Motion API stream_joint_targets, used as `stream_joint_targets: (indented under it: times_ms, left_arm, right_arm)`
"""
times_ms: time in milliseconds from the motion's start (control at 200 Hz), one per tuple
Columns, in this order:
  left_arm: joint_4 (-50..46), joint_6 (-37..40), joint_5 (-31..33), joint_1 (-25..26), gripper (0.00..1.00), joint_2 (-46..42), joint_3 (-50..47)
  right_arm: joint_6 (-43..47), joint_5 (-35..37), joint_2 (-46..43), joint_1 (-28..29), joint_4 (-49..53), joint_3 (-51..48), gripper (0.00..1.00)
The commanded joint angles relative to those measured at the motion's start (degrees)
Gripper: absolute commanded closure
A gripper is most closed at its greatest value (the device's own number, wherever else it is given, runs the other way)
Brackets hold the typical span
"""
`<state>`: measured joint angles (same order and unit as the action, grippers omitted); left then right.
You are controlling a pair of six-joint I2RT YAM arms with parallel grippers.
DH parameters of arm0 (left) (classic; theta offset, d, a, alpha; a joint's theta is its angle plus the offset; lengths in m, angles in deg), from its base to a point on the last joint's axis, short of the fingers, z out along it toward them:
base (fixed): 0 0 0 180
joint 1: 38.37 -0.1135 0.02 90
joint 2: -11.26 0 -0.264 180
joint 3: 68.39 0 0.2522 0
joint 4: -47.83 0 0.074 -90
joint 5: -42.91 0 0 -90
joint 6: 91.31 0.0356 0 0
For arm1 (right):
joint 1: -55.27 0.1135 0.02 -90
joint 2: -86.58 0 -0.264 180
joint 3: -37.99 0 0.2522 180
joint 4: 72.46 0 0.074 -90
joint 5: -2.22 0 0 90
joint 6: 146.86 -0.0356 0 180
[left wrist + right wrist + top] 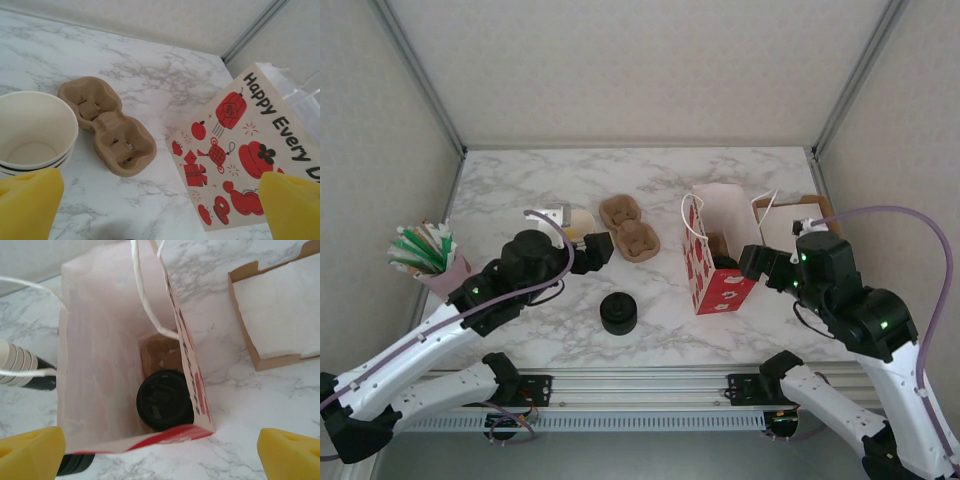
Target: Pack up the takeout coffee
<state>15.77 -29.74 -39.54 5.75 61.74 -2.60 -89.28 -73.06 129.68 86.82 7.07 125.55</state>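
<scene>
Hovering over the gift bag, my right pincer gapes wide, holding nothing. The takeout coffee stands well below my fingertips, deep inside the bag, black lid up. My left pincer is spread empty too, with stacked cups beside its left finger and cardboard carriers ahead.

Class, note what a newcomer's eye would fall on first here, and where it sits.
The red-printed paper bag stands open right of the table's centre, a black-lidded coffee cup at its bottom. Brown pulp cup carriers lie mid-table.
</scene>
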Motion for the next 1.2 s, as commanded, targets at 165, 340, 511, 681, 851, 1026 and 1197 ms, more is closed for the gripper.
stream_joint_targets:
  times_ms: [165,340,511,681,851,1026,1197]
  left_arm:
    - [0.63,3.80,-4.23,-4.84,0.00,7.07,5.88]
    - [0.66,4.47,-6.37,-7.13,0.00,9.83,8.11]
    - [0.19,5.13,-7.99,-8.19,0.00,10.52,8.97]
    - [0.51,4.40,-8.42,-8.35,0.00,10.00,8.79]
    - [2.33,3.08,-8.96,-8.35,0.00,7.83,6.23]
    - [2.52,2.41,-8.10,-8.35,0.00,5.99,4.72]
    - [1.05,2.62,-7.10,-9.01,0.00,7.09,4.90]
  right_arm:
    - [3.98,3.78,6.88,-0.99,-2.67,6.26,0.01]
    - [4.65,2.60,9.43,-4.79,-2.43,8.41,0.01]
    - [4.18,2.12,8.93,-8.44,-1.51,8.47,0.01]
    - [3.27,3.65,6.88,-12.24,0.96,9.73,0.01]
    - [0.53,9.40,3.91,-13.55,2.93,8.46,0.01]
    - [-0.10,8.14,1.87,-13.88,2.85,5.82,0.01]
    - [0.21,6.30,1.13,-13.95,1.62,2.13,0.01]
